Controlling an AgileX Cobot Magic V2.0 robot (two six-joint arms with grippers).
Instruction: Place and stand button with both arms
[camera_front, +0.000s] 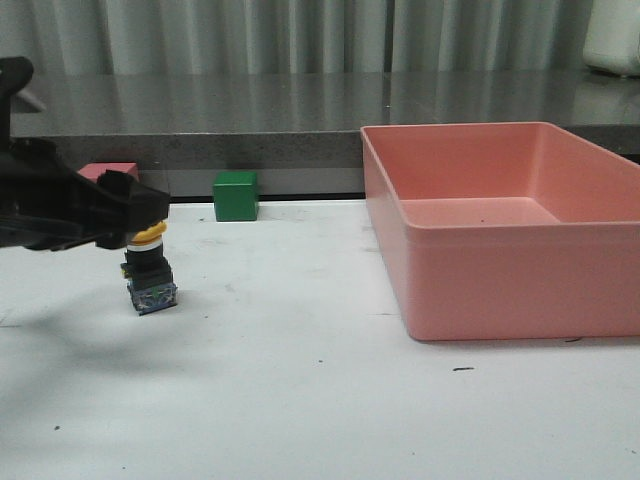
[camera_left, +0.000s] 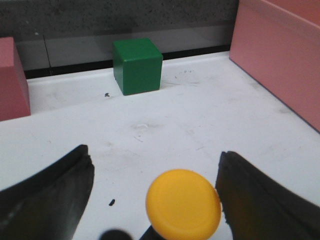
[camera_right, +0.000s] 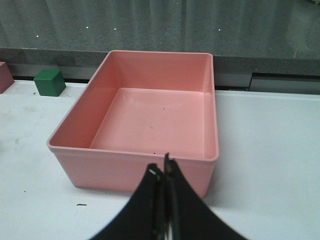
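Observation:
The button (camera_front: 150, 270) stands upright on the white table at the left, yellow cap on top and black base with bluish contacts below. My left gripper (camera_front: 150, 212) reaches in from the left at cap height. In the left wrist view the left gripper (camera_left: 154, 155) is open, its fingers wide apart on either side of the yellow cap (camera_left: 183, 210). The cap sits close against one finger (camera_left: 260, 200) and well apart from the other. My right gripper (camera_right: 161, 167) is shut and empty, in front of the pink bin; it is out of the front view.
A large pink bin (camera_front: 480, 128) fills the right side; it also shows in the left wrist view (camera_left: 280, 55) and the right wrist view (camera_right: 125, 172). A green cube (camera_front: 236, 195) (camera_left: 137, 65) (camera_right: 50, 82) and a pink block (camera_front: 110, 171) (camera_left: 12, 80) stand at the table's back edge.

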